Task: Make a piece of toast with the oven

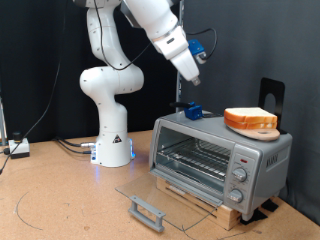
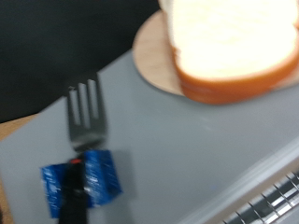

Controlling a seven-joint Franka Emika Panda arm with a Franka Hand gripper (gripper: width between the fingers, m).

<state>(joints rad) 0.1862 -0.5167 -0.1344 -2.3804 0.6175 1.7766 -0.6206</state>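
The gripper (image 1: 193, 73) hangs above the oven (image 1: 218, 155), its jaw state unclear. The oven's glass door (image 1: 150, 200) lies open. Atop: toast (image 1: 250, 118) on round board (image 2: 154, 58), fork (image 2: 84, 117). No legible writing.

The white arm's base (image 1: 110, 140) stands at about eight o'clock from the exterior view's centre, its rounded shoulder rising straight above it. From the top edge, near twelve o'clock, the forearm (image 1: 160, 30) slants down toward four o'clock. It ends in the gripper (image 1: 196, 78), which hangs in the air just right of centre, pointing downward. Blue fittings sit beside the wrist. The wrist view shows none of the fingers.
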